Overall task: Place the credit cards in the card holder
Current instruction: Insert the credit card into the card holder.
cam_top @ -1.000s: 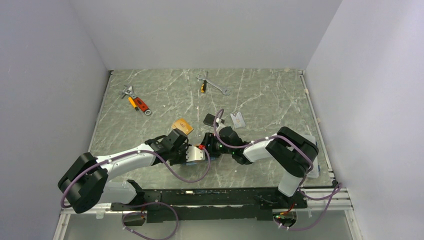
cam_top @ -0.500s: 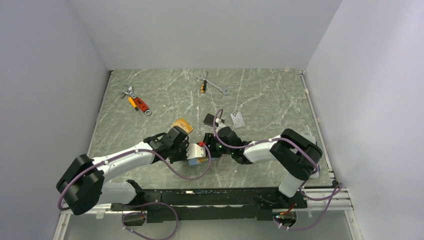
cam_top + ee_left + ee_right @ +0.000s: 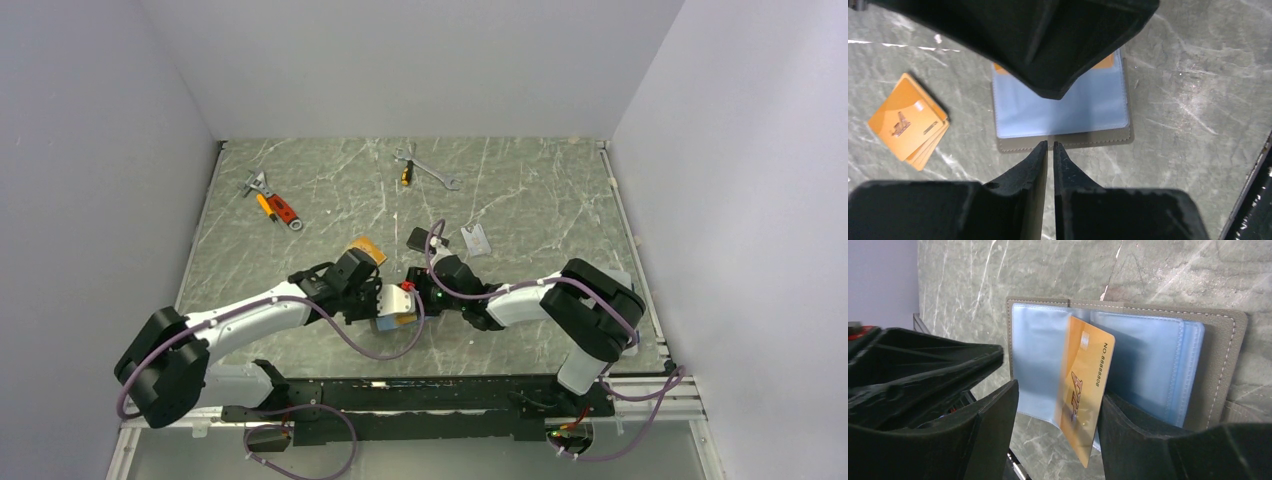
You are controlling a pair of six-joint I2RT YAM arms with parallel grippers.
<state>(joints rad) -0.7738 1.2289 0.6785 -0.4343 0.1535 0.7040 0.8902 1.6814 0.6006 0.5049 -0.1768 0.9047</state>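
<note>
- Low centre of the top view, the holder (image 3: 387, 324) lies open on the table (image 3: 520, 190). The left gripper (image 3: 380, 305) and right gripper (image 3: 416, 294) are both close over it. Their finger gaps are too small to read here.
- Just above them lie an orange stack (image 3: 365, 247), a black card (image 3: 420, 238) and a silver card (image 3: 476, 239), apart from one another. Only this view shows the last two.
- Left wrist view: the holder fills the centre, blue pockets up, with the orange stack at mid left. The left fingers (image 3: 1040, 155) are nearly shut with a thin slit between them, tips at the holder's lower rim. Whether they nip it I cannot tell.
- Right wrist view alone shows an orange card (image 3: 1087, 390) standing on edge at centre, beside a raised blue leaf (image 3: 1038, 385). The right fingers (image 3: 1138, 435) stand about half open around both, one touching the card's edge. A true clamp I cannot confirm.
- Judgement: the cards are light, stiff and slick, best taken by opposite edges. Flat on stone they will resist lifting. The holder is soft and light, likely to skid or flop shut, so pin its rim.
</note>
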